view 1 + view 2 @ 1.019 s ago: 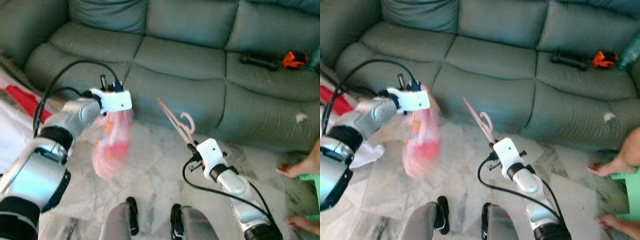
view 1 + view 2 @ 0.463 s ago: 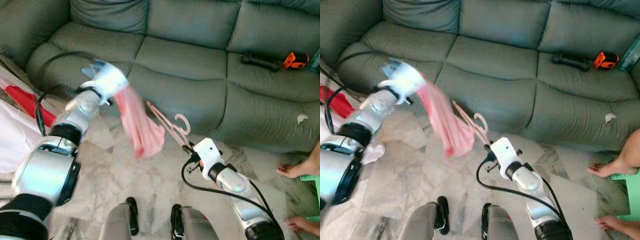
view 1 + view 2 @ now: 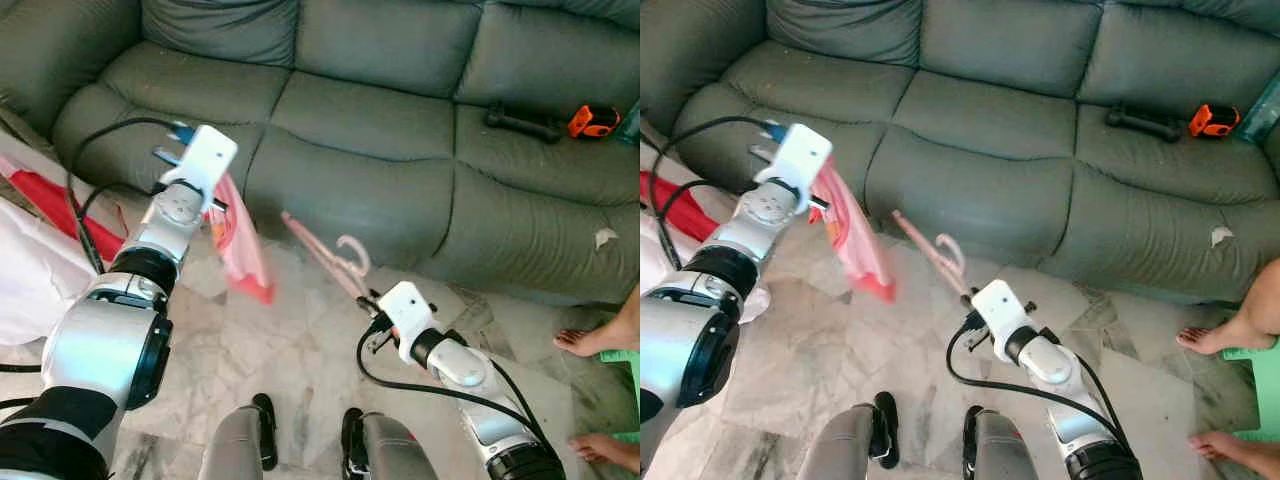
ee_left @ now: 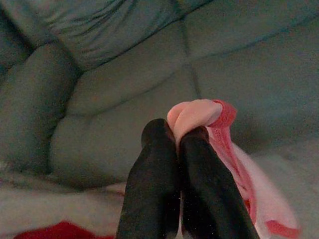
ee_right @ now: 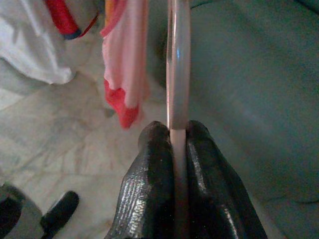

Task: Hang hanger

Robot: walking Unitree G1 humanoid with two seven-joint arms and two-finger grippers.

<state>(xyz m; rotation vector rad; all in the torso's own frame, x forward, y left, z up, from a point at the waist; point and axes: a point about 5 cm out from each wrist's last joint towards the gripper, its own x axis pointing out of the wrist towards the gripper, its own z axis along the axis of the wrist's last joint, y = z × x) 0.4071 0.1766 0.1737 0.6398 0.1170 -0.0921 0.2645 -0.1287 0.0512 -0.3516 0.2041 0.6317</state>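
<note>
1. Right end effector (image 5: 172, 137): I am clamping it on the hanger (image 3: 325, 255), fingers pinched tight on the pink rod. It is sitting low over the floor (image 3: 290, 350), in front of the sofa (image 3: 400, 120).
2. Hanger: pink, tilting up and to my left from the grip, hook (image 3: 355, 252) curling near the sofa's front edge. It is touching neither sofa nor floor.
3. Left end effector (image 4: 177, 134): I am pinching it closed on a fold of the cloth (image 3: 238, 245), raised in front of the left seat.
4. Cloth: pink with red trim, dangling free below the grip, near the hanger's far tip but apart from it.
5. Step in hand, as I judge it: bringing cloth and hanger together so the garment can ride on the hanger.
6. Doing it well: I am planning to keep the hanger steady and level it, then guide the cloth's opening over the far tip. The cloth is looking limp and likely to swing, so slow motion suits.
7. Risk: the thin rod could twist in the pinch if the cloth drags on it.
8. Sundries: black tool (image 3: 520, 122) and orange item (image 3: 590, 120) on the right seat; white and red fabric (image 3: 35, 260) at my left; a person's feet (image 3: 595, 340) at my right.
</note>
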